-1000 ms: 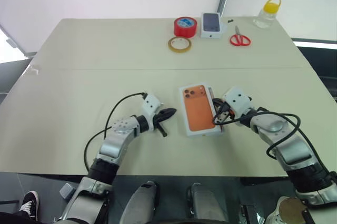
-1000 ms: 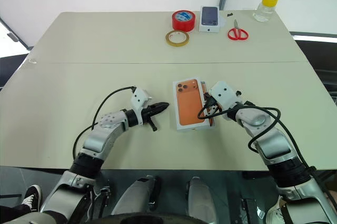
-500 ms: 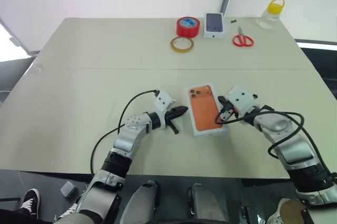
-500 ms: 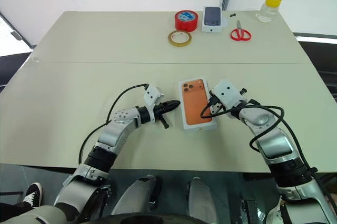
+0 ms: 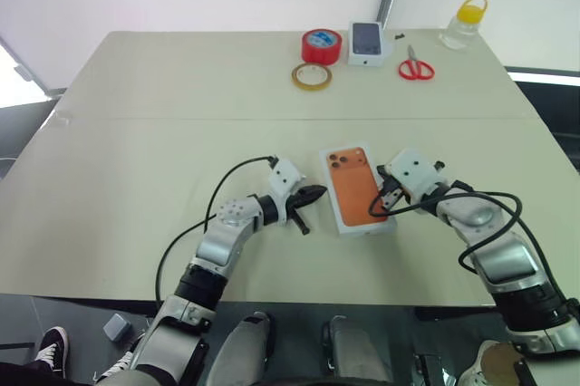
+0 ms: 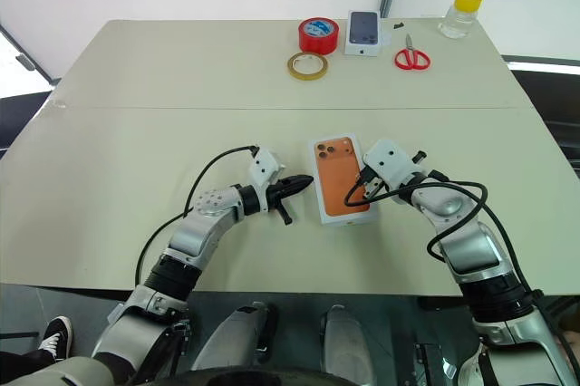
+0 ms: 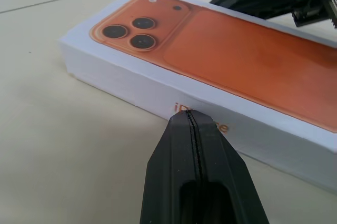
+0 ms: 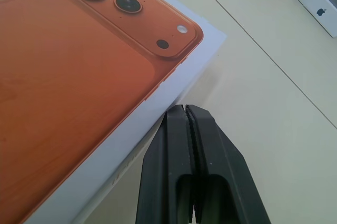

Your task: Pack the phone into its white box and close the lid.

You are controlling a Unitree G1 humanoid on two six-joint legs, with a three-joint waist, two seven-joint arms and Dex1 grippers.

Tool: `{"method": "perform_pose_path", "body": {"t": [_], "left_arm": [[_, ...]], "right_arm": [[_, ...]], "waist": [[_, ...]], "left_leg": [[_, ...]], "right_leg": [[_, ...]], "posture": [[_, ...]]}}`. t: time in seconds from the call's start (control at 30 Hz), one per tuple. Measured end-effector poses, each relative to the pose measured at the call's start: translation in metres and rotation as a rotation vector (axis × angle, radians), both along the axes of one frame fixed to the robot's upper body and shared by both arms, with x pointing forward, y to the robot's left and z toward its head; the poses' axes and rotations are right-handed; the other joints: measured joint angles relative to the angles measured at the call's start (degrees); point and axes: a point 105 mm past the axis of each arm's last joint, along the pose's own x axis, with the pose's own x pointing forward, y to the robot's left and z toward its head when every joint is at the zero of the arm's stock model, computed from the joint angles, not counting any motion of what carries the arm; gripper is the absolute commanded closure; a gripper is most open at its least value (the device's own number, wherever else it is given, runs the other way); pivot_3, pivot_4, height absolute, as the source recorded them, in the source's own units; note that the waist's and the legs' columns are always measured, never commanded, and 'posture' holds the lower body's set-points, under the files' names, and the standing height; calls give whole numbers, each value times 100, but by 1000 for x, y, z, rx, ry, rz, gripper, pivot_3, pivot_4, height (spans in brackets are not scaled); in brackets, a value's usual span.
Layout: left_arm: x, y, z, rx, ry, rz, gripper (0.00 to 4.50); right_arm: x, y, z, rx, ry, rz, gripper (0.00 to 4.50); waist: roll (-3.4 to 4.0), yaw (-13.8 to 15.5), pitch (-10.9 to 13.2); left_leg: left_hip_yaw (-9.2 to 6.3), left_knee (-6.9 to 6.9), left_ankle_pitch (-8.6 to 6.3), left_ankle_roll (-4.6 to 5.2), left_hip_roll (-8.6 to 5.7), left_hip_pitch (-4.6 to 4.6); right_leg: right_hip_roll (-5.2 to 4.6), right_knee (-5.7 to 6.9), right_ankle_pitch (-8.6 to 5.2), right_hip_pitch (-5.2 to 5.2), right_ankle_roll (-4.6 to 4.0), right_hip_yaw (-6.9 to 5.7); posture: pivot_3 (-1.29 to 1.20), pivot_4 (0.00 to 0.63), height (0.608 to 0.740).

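The white box [image 5: 342, 219] lies shut on the table in front of me. Its lid [image 5: 357, 188] is on top and carries an orange picture of a phone back with dark lenses. The phone itself is hidden. My left gripper [image 5: 313, 194] is shut and empty. Its tip [image 7: 188, 116] sits just short of the box's left long side, by the orange lettering. My right gripper [image 5: 381, 205] is also shut and empty. It rests beside the box's right long side [image 8: 158, 129], near the table surface.
At the table's far edge stand a red tape roll [image 5: 320, 45], a yellowish tape ring [image 5: 311, 76], a small carton with a phone picture [image 5: 365, 43], red scissors [image 5: 416, 67] and a bottle with a yellow cap [image 5: 463, 24]. A seam crosses the table behind the box.
The head views have shifted a little. My left gripper has come closer to the box's left side. The right gripper stays at the box's right side, both shut throughout.
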Motion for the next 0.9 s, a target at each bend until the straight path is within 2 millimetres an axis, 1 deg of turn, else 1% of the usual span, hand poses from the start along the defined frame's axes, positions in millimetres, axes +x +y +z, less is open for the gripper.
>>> {"method": "perform_pose_path", "body": {"t": [0.13, 0.33, 0.43, 0.5, 0.53, 0.63, 0.67, 0.7, 0.8, 0.83, 0.9], "left_arm": [[1, 1, 1, 2, -12, 9, 4500], [2, 3, 1, 5, -15, 15, 4500], [4, 11, 1, 25, -22, 26, 4500], [7, 20, 3, 27, -29, 49, 4500], [10, 26, 5, 13, -27, 68, 4500], [17, 32, 18, -35, -41, 96, 4500], [22, 30, 27, -53, -61, 98, 4500], [25, 26, 35, -67, -78, 92, 4500], [35, 8, 56, -108, -120, 73, 4500], [37, 1, 57, -109, -115, 70, 4500], [43, -8, 48, -73, -87, 82, 4500]], "right_arm": [[-2, -1, -8, -26, 23, -3, 4436], [-1, -3, -10, -37, 30, -10, 4436], [3, -7, -9, -43, 26, -21, 4436], [7, -14, 0, -22, 6, -45, 4436], [10, -18, 9, 6, -15, -58, 4436], [16, -17, 33, 89, -73, -43, 4436], [17, -12, 39, 141, -85, -26, 4436], [17, -7, 41, 160, -86, -9, 4436], [15, 10, 36, 180, -62, 56, 4436], [14, 14, 33, 179, -49, 67, 4436], [12, 18, 26, 177, -19, 83, 4436]], "waist": [[0, -17, 0], [1, -13, 0], [1, -24, 0], [1, -27, 0], [1, -28, 0], [-1, -18, 1], [-2, -10, 1], [-1, -5, 1], [-2, 8, 0], [-2, 7, 0], [-3, 5, 0]], "left_leg": [[1, 0, 0, -1, 0, 0], [1, 0, 1, -1, 1, 0], [1, 0, 1, -2, 1, 0], [1, 0, 6, -9, 1, 0], [1, -1, 6, -9, 1, 0], [0, 0, 5, -9, 2, 0], [0, 1, 6, -9, 2, 0], [0, 2, 6, -10, 1, 0], [3, 4, 16, -27, -5, 0], [5, 5, 17, -28, -6, 0], [5, 5, 17, -28, -6, 0]], "right_leg": [[0, 2, 0, -1, 0, 2], [1, 2, 0, -1, 0, 1], [1, 3, 0, -2, 0, 2], [1, 4, 0, -3, -1, 2], [1, 5, 0, -3, -1, 2], [2, 4, 0, -1, -1, 0], [2, 3, 1, -1, -1, 0], [1, 3, 1, 1, 0, 0], [0, -2, 0, 5, 1, -4], [1, -2, 0, 4, 2, -5], [1, 0, -1, 4, 3, -5]], "posture": [[0, 150, 740], [0, 150, 740], [0, 150, 740], [0, 150, 740], [0, 150, 740], [0, 150, 740], [0, 150, 740], [0, 150, 740], [0, 150, 740], [0, 150, 740], [0, 150, 740]]}}
